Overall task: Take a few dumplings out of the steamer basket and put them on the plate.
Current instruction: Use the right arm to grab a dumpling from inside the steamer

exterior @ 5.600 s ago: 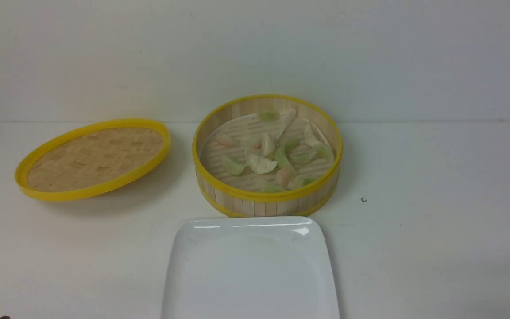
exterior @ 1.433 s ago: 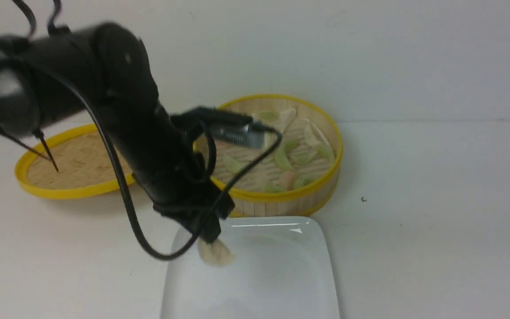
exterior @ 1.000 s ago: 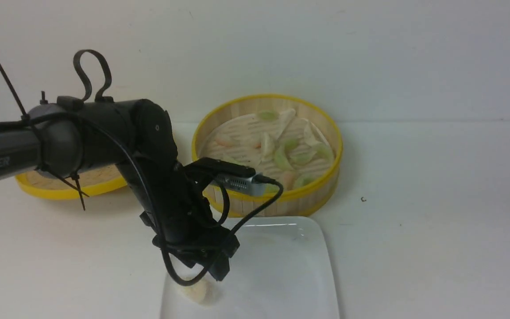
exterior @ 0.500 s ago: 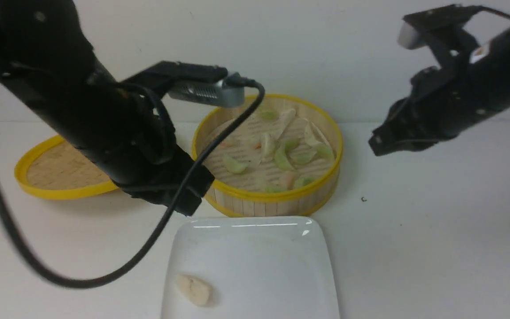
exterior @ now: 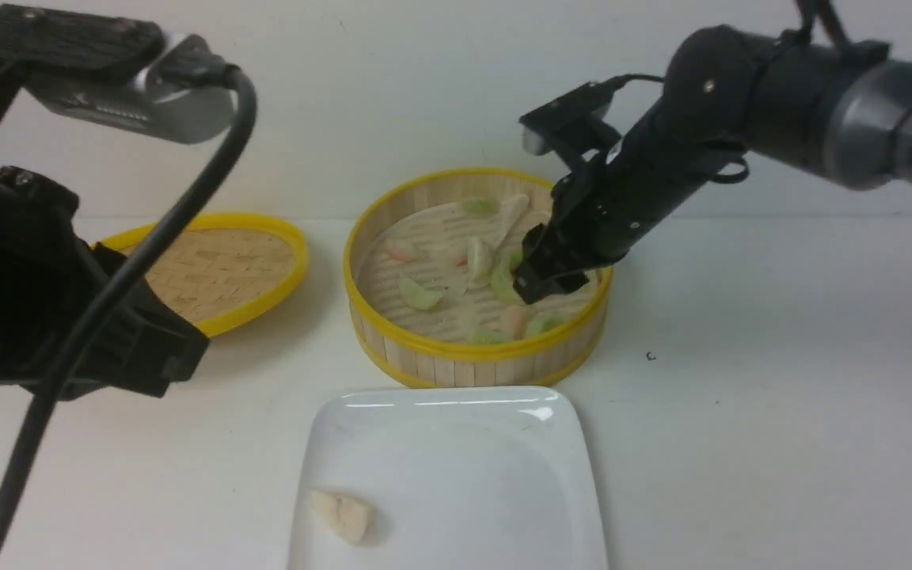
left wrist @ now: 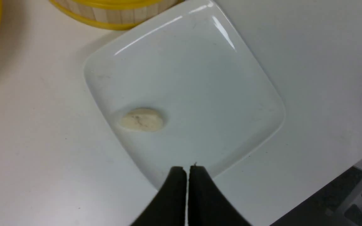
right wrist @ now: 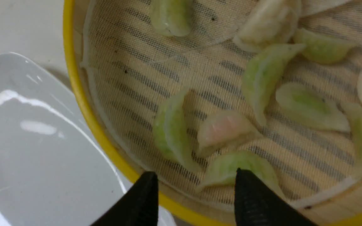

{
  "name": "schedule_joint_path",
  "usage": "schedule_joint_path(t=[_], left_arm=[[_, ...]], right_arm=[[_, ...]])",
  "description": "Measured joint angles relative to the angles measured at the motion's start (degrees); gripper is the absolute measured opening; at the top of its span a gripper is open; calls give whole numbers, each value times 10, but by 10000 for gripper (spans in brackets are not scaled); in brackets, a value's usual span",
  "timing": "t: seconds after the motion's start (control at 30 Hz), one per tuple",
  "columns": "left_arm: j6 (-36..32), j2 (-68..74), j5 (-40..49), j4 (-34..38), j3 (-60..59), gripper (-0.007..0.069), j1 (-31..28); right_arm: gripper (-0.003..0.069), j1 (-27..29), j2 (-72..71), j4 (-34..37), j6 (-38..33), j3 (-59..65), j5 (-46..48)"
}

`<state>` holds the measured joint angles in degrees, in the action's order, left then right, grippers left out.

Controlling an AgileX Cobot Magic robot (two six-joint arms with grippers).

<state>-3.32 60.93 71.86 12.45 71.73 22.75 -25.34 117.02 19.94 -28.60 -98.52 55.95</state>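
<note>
A white table [exterior: 741,443] is seen from between two black robot arms. The right gripper [right wrist: 193,180] reaches down into the steamer basket [exterior: 472,350] on its right side, its two fingers spread well apart and holding nothing. In its wrist view a pale green dumpling [right wrist: 237,166] lies on the mesh liner [right wrist: 143,62] between the fingertips, with a pinkish dumpling [right wrist: 223,130] just beyond it. Whether the tips touch either one cannot be told. More dumplings [exterior: 495,273], green and whitish, lie scattered in the basket. The left gripper [left wrist: 186,172] hangs raised by the edge of the plate [exterior: 464,475], fingers pressed together and empty. One whitish dumpling [exterior: 343,514] lies alone on the plate's near-left part, well apart from those fingers. The woven lid [exterior: 218,265] lies left of the basket.
</note>
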Motion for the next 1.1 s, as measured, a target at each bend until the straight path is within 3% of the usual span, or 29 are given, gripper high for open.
schedule_joint_path(t=[0.13, 0.37, 0.47, 0.7, 1.1], left_arm=[[22, -11, 0, -32, -1, -6, 0], [28, -11, 1, -46, -1, -6, 0], [29, -11, 1, -46, -1, -6, 0], [30, -11, 1, -48, -1, -6, 0], [20, -11, 1, -48, -1, -6, 0]], right_arm=[[417, -16, 64, -20, -1, -51, -7], [437, -21, 123, -47, 33, -93, -14], [425, -21, 133, -54, 56, -105, -7], [314, -22, 142, -64, 101, -120, 9], [297, -25, 177, -104, 187, -206, 5]])
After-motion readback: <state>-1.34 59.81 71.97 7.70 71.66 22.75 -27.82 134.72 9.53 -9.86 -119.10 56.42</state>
